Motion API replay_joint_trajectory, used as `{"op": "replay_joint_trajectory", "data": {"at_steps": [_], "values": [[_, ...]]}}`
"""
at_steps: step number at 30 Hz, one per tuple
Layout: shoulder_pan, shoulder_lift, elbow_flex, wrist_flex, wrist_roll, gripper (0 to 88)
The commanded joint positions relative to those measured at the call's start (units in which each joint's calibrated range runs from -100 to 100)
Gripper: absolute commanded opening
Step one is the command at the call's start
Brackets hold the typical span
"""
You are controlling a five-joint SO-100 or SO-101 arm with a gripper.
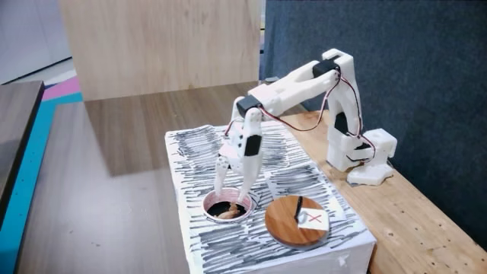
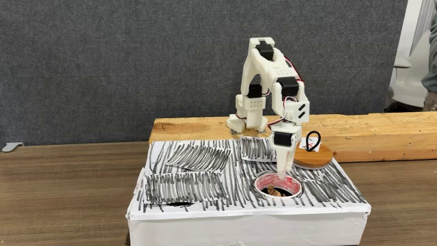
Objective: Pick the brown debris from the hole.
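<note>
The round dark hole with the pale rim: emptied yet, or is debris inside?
Not emptied: brown debris lies inside the hole, jaws reaching in.

1. A dark grey fabric partition stands behind the scene.
2. A pale plywood panel leans upright at the back.
3. The table is dark brown wood-grain.
4. A light wooden plank lies along it.

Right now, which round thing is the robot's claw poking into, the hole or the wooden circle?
The hole. The gripper points down into its dark opening, where brown debris lies. The wooden disc sits apart with a red-crossed paper on it.
</note>
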Motion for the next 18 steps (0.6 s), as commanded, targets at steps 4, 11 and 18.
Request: {"op": "replay_joint_trajectory", "data": {"at_steps": [4,11,18], "values": [[0.6,0.0,-0.9,-0.5,0.3,18.1],[4.7,7.3,-1.2,-0.6,0.3,18.1],[6.0,10.5,-1.2,-0.6,0.3,18.1]]}}
